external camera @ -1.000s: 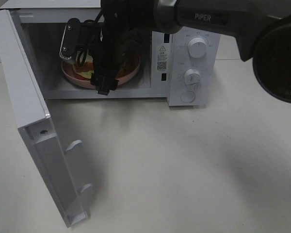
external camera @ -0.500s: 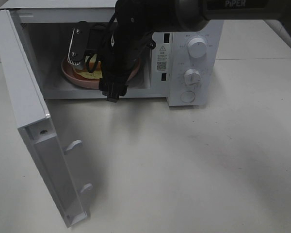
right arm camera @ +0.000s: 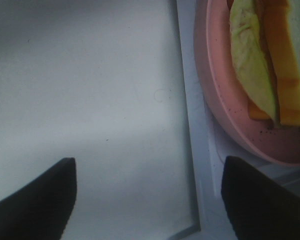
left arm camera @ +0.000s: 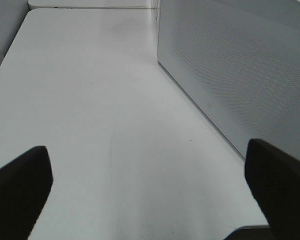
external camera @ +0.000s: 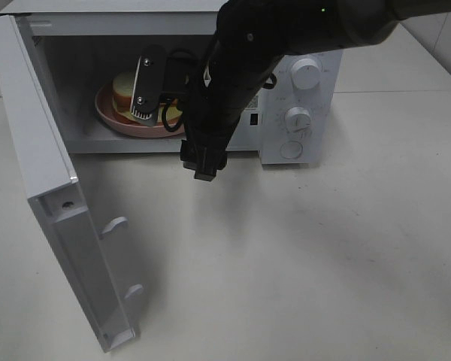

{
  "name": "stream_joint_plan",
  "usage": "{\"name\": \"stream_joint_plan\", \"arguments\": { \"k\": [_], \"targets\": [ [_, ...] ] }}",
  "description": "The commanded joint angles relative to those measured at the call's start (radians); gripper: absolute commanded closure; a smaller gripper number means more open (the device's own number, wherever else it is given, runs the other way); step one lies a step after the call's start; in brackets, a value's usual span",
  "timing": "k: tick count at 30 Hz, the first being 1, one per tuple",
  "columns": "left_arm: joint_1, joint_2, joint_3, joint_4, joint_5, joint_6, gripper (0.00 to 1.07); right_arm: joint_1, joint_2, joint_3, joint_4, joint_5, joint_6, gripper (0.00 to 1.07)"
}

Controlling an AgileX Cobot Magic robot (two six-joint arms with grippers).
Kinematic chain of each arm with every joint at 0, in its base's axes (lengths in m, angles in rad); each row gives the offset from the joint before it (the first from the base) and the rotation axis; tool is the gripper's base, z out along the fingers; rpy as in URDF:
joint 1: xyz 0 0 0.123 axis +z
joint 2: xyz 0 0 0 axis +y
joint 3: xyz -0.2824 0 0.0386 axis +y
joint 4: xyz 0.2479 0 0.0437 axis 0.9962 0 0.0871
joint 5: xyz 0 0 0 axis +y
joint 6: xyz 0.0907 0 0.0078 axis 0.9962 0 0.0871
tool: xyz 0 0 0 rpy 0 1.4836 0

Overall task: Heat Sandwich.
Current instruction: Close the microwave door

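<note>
Inside the open microwave (external camera: 301, 45) toward the tabletop's (external camera: 301, 263) far edge, the sandwich (external camera: 124, 86) sits on its pink plate (external camera: 109, 114), partly hidden by the right arm, whose claw (right arm camera: 150, 200) hangs spread and empty at the cavity mouth beside the swung-out door (external camera: 37, 150), while the left claw (left arm camera: 150, 195) gapes empty over bare tabletop.

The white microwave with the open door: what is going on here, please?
The sandwich of thick white bread with yellow filling lies on a round pink plate inside the white microwave, whose door stands wide open. The right claw hangs open and empty just outside the opening. The left claw hangs open over the table beside the oven.
</note>
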Motion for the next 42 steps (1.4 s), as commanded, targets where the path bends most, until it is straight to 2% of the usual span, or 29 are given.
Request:
{"name": "stream_joint_plan", "arguments": {
  "k": [1, 4, 16, 34, 42],
  "targets": [
    [0.001, -0.016, 0.003, -0.003, -0.013, 0.001, 0.07, 0.004, -0.047, 0.047, -0.005, -0.010, 0.022, 0.31],
    [0.001, -0.016, 0.003, -0.003, -0.013, 0.001, 0.07, 0.004, -0.111, 0.118, -0.005, -0.011, 0.023, 0.31],
    [0.001, -0.016, 0.003, -0.003, -0.013, 0.001, 0.07, 0.004, -0.295, 0.286, -0.005, -0.020, 0.117, 0.31],
    [0.001, -0.016, 0.003, -0.003, -0.013, 0.001, 0.07, 0.004, -0.615, 0.590, -0.001, 0.001, 0.492, 0.31],
    [0.001, -0.016, 0.003, -0.003, -0.013, 0.001, 0.07, 0.004, -0.797, 0.683, 0.001, 0.151, 0.720, 0.31]
  ]
}}
